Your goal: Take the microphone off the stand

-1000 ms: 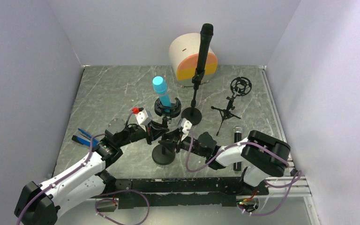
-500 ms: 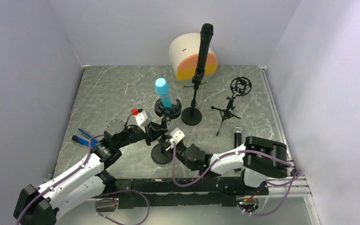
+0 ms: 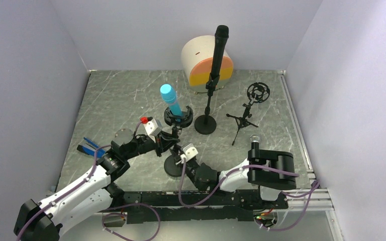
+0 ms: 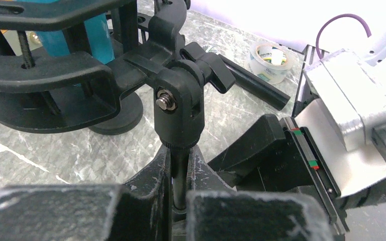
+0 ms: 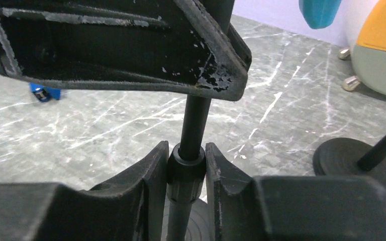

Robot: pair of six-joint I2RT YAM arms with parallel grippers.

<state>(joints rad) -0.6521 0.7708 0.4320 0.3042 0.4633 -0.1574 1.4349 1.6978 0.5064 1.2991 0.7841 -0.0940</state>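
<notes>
You are gripping the thin pole of the stand point(image 5: 195, 120) with both arms. Your left gripper point(image 4: 180, 163) is clamping it just under the pivot joint, and your right gripper point(image 5: 186, 155) is pinching the collar lower down. The blue microphone point(image 3: 171, 99) is sitting tilted in the ring cradle point(image 3: 178, 117) atop it. A black microphone point(image 3: 220, 47) is standing upright in the taller stand point(image 3: 207, 108).
</notes>
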